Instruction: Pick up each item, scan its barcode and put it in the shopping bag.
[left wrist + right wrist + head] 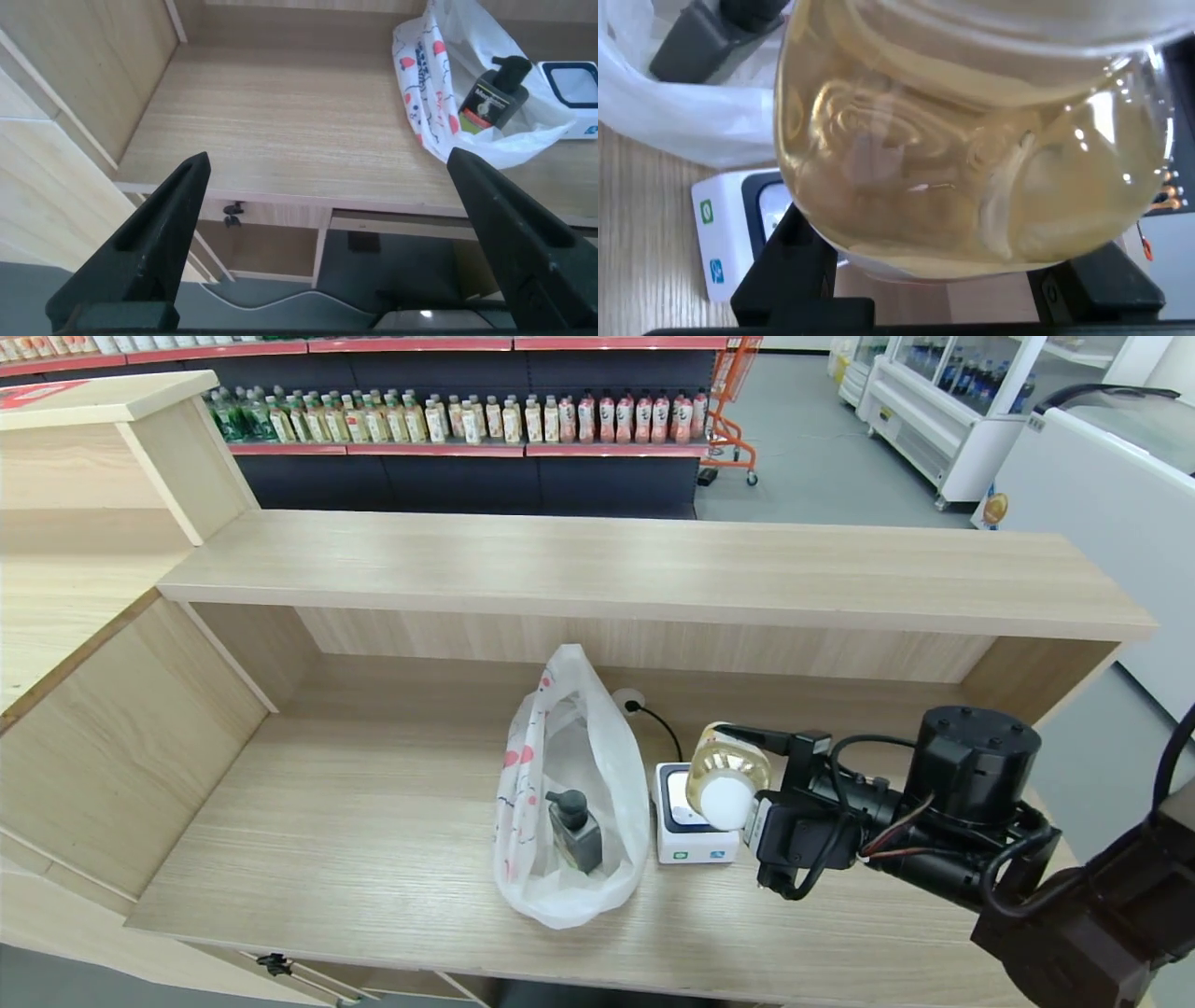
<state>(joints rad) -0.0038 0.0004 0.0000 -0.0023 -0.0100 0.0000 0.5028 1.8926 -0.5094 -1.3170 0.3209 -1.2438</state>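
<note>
Holds a clear bottle [724, 767] of yellow liquid in the right gripper [739, 780], arm stretched in from the right, just above the white scanner [695, 847] right of the shopping bag [611, 765]. Shows the left gripper [327, 168], jaws wide, above the counter's [327, 821] near edge.

Across the lower middle of the head view, the counter [355, 821] is showing pale wood grain with a smooth, matt face. At centre the shopping bag [611, 775] is crinkling as thin, translucent white plastic. Inside it the pump bottle [576, 829] is looking dark and matt. Right of centre the clear bottle [726, 767] is gleaming glossy and its cap [730, 803] is looking smooth and white. Below it the scanner [695, 847] is showing smooth white plastic.
</note>
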